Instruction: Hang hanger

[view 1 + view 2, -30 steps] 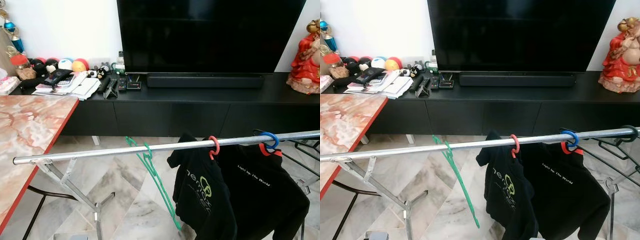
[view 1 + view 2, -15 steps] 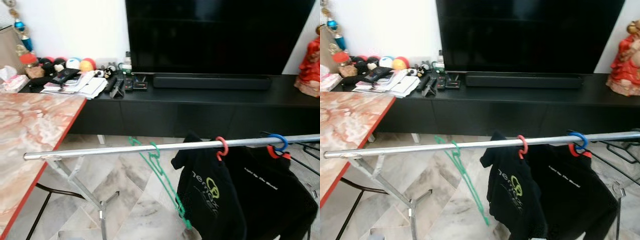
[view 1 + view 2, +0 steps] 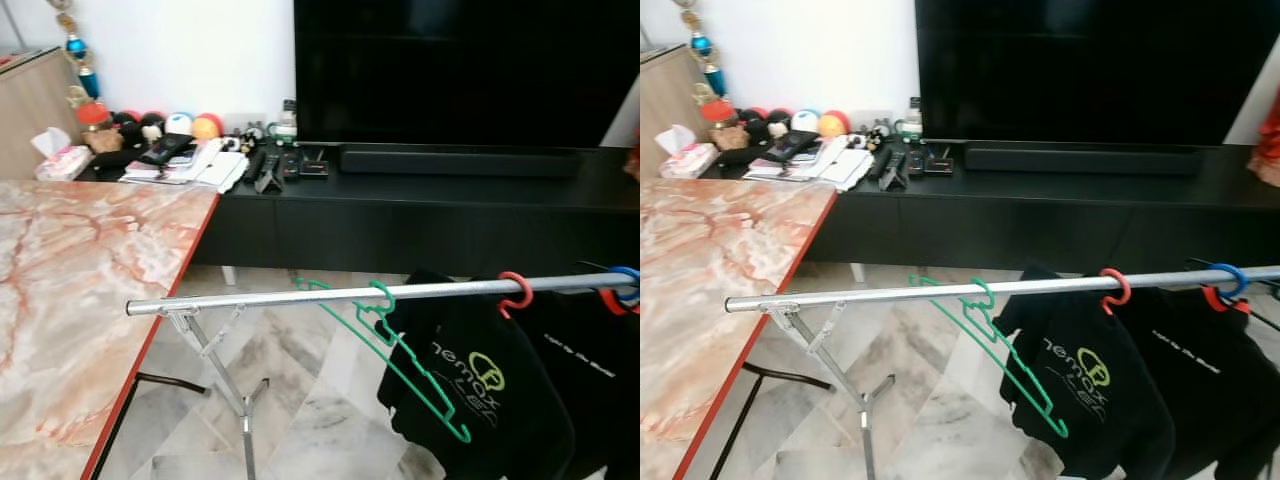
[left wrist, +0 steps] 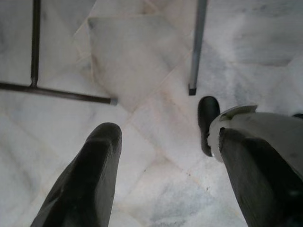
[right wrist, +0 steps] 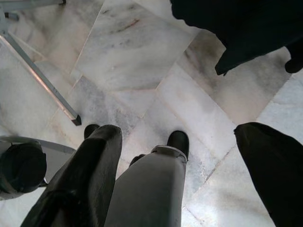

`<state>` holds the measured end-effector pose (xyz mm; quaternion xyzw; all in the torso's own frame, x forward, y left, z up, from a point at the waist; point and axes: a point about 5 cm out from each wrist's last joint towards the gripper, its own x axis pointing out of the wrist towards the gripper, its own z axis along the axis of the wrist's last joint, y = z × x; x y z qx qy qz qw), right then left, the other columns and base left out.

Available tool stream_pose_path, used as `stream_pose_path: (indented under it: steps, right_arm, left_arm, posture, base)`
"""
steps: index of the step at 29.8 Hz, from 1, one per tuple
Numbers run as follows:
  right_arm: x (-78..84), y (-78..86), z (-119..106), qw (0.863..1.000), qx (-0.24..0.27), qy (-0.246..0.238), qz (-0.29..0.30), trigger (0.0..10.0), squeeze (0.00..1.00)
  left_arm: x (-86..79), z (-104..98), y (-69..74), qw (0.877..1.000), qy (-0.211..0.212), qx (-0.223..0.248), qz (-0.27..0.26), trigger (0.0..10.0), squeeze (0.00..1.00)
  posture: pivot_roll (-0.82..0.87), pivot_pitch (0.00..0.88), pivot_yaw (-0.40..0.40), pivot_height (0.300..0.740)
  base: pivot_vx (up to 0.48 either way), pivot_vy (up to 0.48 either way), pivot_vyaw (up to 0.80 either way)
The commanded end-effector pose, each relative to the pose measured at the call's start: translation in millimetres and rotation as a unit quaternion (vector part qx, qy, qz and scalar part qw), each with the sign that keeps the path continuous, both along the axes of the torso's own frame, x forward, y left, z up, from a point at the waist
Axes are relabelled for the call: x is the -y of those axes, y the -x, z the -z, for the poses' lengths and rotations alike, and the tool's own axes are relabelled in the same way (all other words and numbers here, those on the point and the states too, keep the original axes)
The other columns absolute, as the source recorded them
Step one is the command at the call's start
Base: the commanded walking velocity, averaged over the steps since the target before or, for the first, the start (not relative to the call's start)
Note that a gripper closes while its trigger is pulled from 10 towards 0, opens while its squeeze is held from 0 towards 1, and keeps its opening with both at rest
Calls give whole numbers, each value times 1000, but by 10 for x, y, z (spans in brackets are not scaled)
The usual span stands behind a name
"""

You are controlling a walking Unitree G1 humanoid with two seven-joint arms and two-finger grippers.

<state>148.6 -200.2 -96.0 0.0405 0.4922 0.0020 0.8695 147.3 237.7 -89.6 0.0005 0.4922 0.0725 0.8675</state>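
Note:
An empty green hanger (image 3: 390, 345) hangs by its hook on the silver rail (image 3: 300, 296) of a clothes rack, tilted down to the right. Further right on the rail hang a black T-shirt (image 3: 470, 385) on a red hanger hook (image 3: 517, 292) and another black shirt (image 3: 1200, 370) on a blue-hooked hanger (image 3: 1230, 277). My left gripper (image 4: 163, 156) hangs low over the marble floor, open and empty. My right gripper (image 5: 189, 161) is also open and empty above the floor, near my own legs.
A marble table (image 3: 70, 270) with a red edge stands at the left. A black TV console (image 3: 420, 205) with a TV, a soundbar, remotes and clutter runs along the back wall. The rack's metal legs (image 3: 225, 375) stand on the marble floor.
The camera has swung left: the rack, shirts and console have shifted right in the picture and more of the marble table shows. The green hanger stays on the rail, swinging slightly.

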Motion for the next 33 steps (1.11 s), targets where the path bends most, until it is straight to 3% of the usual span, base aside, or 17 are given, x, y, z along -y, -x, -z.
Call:
stream_pose_path:
  steps: [1, 6, 19, 33]
  right_arm:
    - [28, 5, -2, 1000, 0, 2, 6, 10000, 0]
    - [33, 1, -5, 1000, 0, 2, 5, 10000, 0]
    - [33, -16, -17, 1000, 12, 2, -2, 10000, 0]
    - [45, -121, -97, 996, 85, -2, 12, 10000, 0]
  left_arm:
    - [21, -1, -20, 1000, -3, 0, 4, 10000, 0]
    - [47, -1, -36, 1000, 2, 4, 0, 10000, 0]
    - [-71, -12, 16, 1000, -6, 0, -8, 10000, 0]
    - [-76, -4, 51, 1000, 9, 5, -19, 10000, 0]
  posture:
    - [24, 0, 24, 740]
    - [25, 0, 20, 740]
    - [10, 0, 17, 740]
    - [-21, 0, 20, 740]
  base:
    - [0, -416, 0]
    - [150, -410, 0]
    - [19, 0, 0]
    - [0, 0, 0]
